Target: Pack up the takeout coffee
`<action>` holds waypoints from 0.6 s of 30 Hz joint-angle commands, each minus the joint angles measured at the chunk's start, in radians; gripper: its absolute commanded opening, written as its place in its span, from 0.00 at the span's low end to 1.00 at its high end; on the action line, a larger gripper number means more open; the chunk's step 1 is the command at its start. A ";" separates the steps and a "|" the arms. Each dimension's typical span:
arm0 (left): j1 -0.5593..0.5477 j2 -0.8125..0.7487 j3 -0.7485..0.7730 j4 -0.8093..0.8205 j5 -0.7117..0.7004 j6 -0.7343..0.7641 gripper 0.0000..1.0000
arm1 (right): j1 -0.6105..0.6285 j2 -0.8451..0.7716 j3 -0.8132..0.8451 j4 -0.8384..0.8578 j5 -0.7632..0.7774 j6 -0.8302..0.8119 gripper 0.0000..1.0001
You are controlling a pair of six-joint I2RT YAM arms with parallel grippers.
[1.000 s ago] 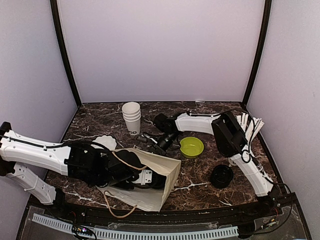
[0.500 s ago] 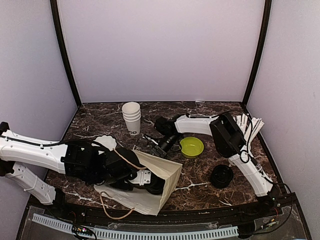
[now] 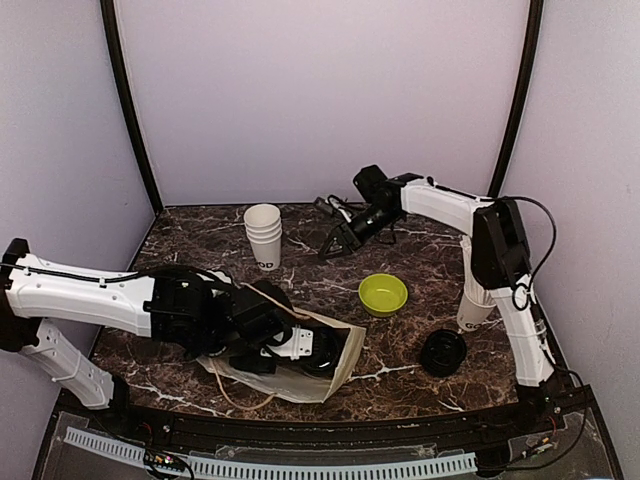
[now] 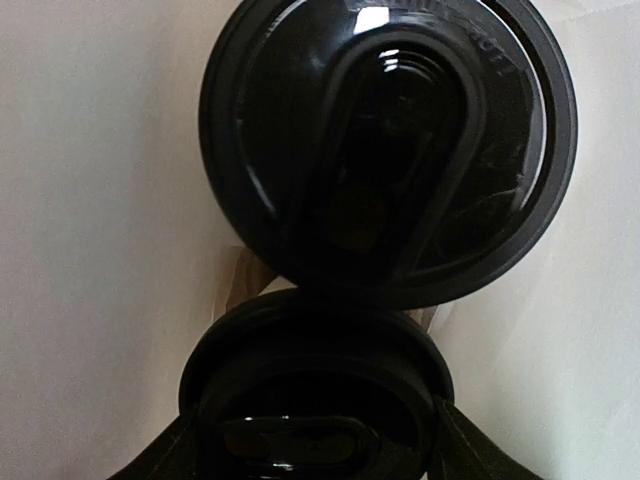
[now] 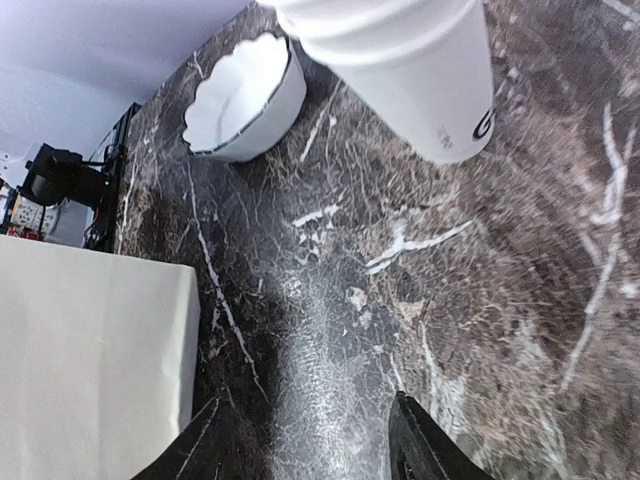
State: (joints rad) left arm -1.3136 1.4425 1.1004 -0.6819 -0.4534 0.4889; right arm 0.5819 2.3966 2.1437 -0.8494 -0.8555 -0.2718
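A white paper bag (image 3: 285, 375) stands near the front, its mouth facing up. My left gripper (image 4: 310, 445) is deep inside it. Its fingers (image 4: 165, 462) flank the black lid of a takeout coffee (image 4: 310, 380) and press on its rim. A second lidded coffee (image 4: 388, 150) lies just beyond, lid facing the camera. My right gripper (image 3: 336, 248) is open and empty. It hangs above the table at the back, right of a stack of lidless white cups (image 3: 263, 235). In the right wrist view its fingers (image 5: 420, 445) spread over bare marble.
A lime-green bowl (image 3: 383, 294) sits right of centre and a stack of black lids (image 3: 443, 352) at the front right. A white cup (image 3: 472, 310) stands behind the right arm. The right wrist view shows the cup stack (image 5: 400, 60), a white scalloped dish (image 5: 245, 100) and the bag (image 5: 90, 370).
My right arm has lifted from beside the bag and swung to the back of the table, gripper open. My left arm has barely moved in the bag, which has shifted and flattened.
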 commanded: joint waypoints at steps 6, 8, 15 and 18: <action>0.133 0.072 0.043 0.043 0.171 -0.007 0.40 | -0.004 -0.316 -0.087 -0.014 -0.018 -0.070 0.54; 0.174 0.084 0.052 0.064 0.229 -0.005 0.40 | -0.013 -0.363 -0.100 -0.025 -0.032 -0.086 0.54; 0.284 0.248 0.220 -0.004 0.444 -0.034 0.39 | -0.044 -0.488 -0.160 -0.103 -0.063 -0.183 0.55; 0.306 0.323 0.294 -0.064 0.539 -0.059 0.39 | -0.054 -0.514 -0.174 -0.155 -0.075 -0.247 0.55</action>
State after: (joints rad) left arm -1.0348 1.6501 1.3445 -0.6716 -0.1043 0.4770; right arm 0.5426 1.9312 1.9942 -0.9230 -0.9012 -0.4171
